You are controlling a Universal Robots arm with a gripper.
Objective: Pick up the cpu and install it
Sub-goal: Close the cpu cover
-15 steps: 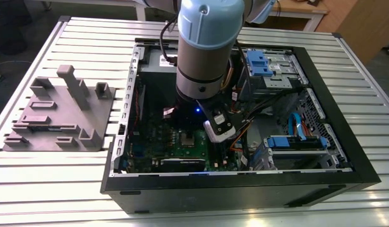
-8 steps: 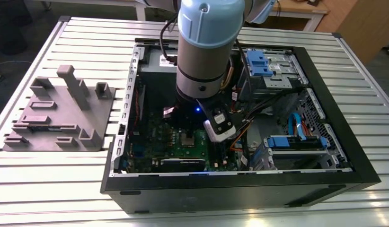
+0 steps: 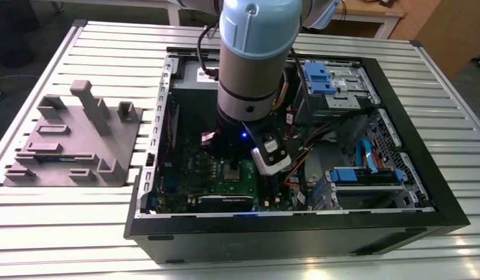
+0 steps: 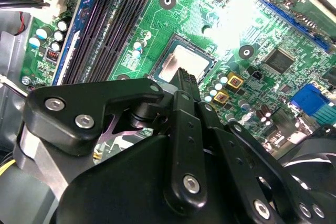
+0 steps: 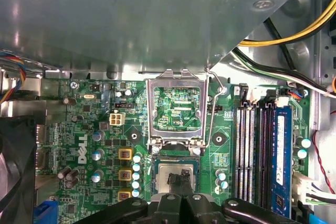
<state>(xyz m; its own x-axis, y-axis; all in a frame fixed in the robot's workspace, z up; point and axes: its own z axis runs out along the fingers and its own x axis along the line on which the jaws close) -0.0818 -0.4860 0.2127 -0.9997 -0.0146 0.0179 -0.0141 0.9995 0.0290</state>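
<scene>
While in socket (image 5: 157,160), cpu (image 5: 170,173) (frame (image 5: 153,108) upright)

The arm (image 3: 251,58) is a thick cylinder with a pale blue cap above a silver-grey sleeve and a black collar. A black cable (image 3: 202,44) runs down its side, and a small blue light (image 3: 244,135) sits at the wrist. Its gripper (image 4: 186,77) is matte black, made of flat linkage bars (image 4: 181,145) pinned with silver socket-head screws (image 4: 191,183).

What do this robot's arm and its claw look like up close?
The arm is a thick round tube, silver-grey with a pale blue cap, a black cable running alongside and a small blue light low down. The gripper is black jointed bars pinned with silver screws.
</scene>
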